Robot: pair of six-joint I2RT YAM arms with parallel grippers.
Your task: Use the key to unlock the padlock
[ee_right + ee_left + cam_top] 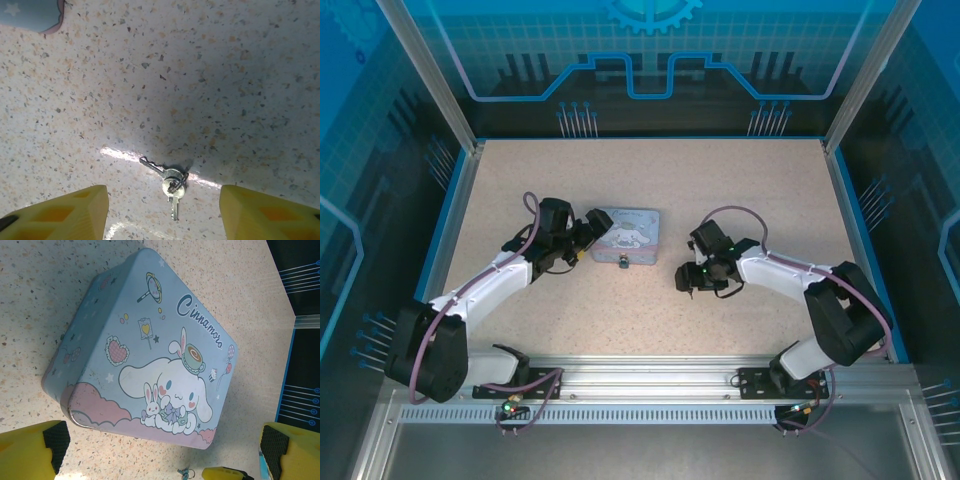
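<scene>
Top view: pale blue cartoon tin sits flat near the middle of the speckled tabletop, with one arm on either side of it. Padlock: a small dark object touching the near long edge of the tin, too small to read any detail. Left pincer sits just beside the left end of the tin. In the left wrist view the left pincer is spread wide, its black-padded yellow fingers at the two bottom corners. Nothing is between them, and the lid of the tin lies ahead, right way up and closed. Right pincer is low over the tabletop to the right of the tin, apart from it. Right wrist view: right pincer spread, yellow fingers well apart, pinching nothing. The key lies flat on the tabletop between and just ahead of the fingertips, touching neither finger. It hangs on a small ring with a second key, one blade pointing up-left and the other toward the camera. A corner of the tin shows at top left, well apart from the key.
</scene>
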